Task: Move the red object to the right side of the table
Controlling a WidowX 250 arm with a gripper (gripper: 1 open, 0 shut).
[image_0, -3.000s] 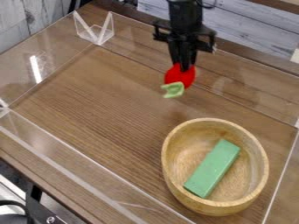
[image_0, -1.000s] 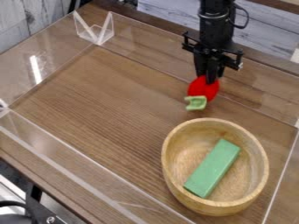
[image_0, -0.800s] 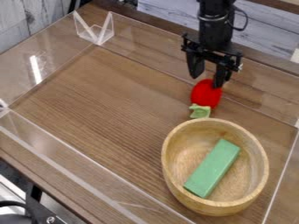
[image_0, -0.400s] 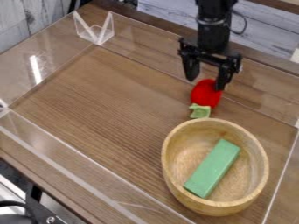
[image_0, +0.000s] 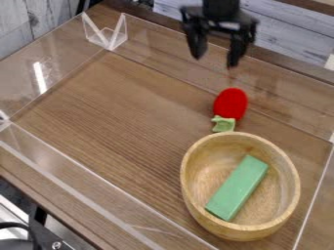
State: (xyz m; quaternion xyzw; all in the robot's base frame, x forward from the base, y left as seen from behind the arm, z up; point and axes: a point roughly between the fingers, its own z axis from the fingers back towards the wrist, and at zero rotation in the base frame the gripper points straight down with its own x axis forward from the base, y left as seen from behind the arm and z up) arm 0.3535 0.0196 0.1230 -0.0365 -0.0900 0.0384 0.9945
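The red object [image_0: 229, 104], a small strawberry-like toy with a light green leafy cap at its near end, lies on the brown wood-grain table [image_0: 117, 117] toward the right, just beyond the wooden bowl. My black gripper [image_0: 217, 45] hangs above and behind it, fingers pointing down and spread apart with nothing between them. It is well clear of the toy.
A round light wooden bowl [image_0: 196, 181] at the front right holds a green rectangular block [image_0: 237, 187]. Low clear acrylic walls [image_0: 59, 59] border the tabletop, with a small clear stand [image_0: 104, 31] at the back left.
The gripper let go of the red object, opened wide, then rose and drew back toward the far edge and slightly left. The toy stays lying by the bowl.
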